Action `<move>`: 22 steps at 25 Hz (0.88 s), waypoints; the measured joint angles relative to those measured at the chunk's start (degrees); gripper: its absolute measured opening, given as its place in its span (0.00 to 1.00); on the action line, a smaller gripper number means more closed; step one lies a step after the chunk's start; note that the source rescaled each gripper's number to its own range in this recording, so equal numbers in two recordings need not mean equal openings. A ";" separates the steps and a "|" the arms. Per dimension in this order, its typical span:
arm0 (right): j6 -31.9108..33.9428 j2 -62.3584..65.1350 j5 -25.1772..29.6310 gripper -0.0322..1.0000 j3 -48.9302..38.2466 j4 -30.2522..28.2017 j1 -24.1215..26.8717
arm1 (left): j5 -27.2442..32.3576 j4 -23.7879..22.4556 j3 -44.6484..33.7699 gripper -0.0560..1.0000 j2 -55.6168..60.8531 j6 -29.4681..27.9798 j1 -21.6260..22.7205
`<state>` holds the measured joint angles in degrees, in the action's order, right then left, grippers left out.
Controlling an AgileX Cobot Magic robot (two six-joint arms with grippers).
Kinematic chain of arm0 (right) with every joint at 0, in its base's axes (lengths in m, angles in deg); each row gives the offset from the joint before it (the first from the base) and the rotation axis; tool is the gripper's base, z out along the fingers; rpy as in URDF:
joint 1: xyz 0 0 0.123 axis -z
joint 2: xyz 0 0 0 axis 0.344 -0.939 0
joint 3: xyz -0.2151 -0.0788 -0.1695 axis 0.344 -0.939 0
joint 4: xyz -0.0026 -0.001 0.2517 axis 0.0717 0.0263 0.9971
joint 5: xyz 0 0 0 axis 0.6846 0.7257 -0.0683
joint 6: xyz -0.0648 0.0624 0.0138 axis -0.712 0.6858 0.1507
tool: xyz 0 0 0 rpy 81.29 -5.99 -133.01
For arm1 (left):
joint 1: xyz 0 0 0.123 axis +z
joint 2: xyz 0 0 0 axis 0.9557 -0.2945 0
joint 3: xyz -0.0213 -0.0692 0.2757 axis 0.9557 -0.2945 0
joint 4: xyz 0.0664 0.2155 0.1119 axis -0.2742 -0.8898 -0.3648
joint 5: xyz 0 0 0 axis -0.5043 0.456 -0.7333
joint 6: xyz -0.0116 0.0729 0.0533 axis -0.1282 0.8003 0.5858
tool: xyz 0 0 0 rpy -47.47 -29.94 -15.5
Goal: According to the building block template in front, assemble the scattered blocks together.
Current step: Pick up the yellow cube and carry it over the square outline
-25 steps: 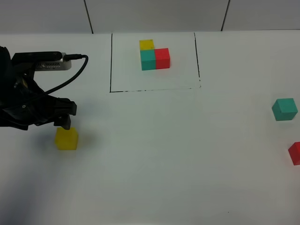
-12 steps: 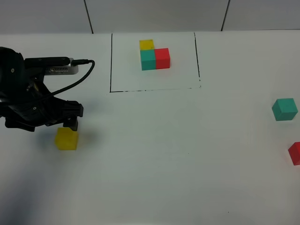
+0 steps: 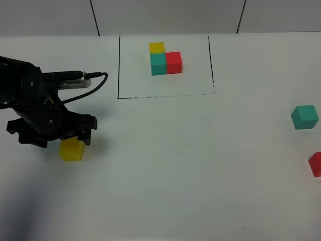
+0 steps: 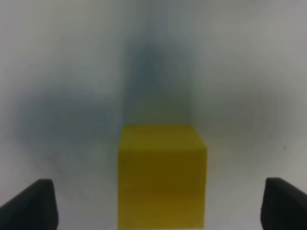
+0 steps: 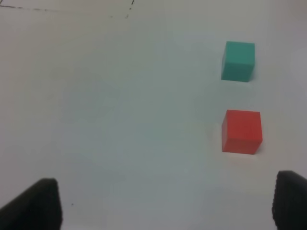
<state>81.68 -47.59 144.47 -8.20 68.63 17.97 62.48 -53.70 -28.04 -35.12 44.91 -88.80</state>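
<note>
Plainly matte yellow cube (image 4: 162, 177), sharp-edged, near left edge of bench (image 3: 200, 175), sits betw. wide-spread jaws of left gripper (image 4: 158, 202); right gripper (image 5: 162, 201) spread too, empty.

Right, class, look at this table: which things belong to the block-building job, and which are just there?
Belongs to the job: building block template; yellow block; teal-green block; red block; left gripper, open either side of the yellow block.

Just there: white table; black cable on the left arm; wall panels behind.
</note>
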 joint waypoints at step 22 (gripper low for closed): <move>0.00 0.00 0.00 0.77 0.00 0.00 0.00 | -0.15 0.71 0.02 0.07 -5.99 -0.06 0.00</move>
<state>81.68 -47.59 144.47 -8.20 68.63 17.97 62.33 -52.99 -28.02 -41.11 44.85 -88.80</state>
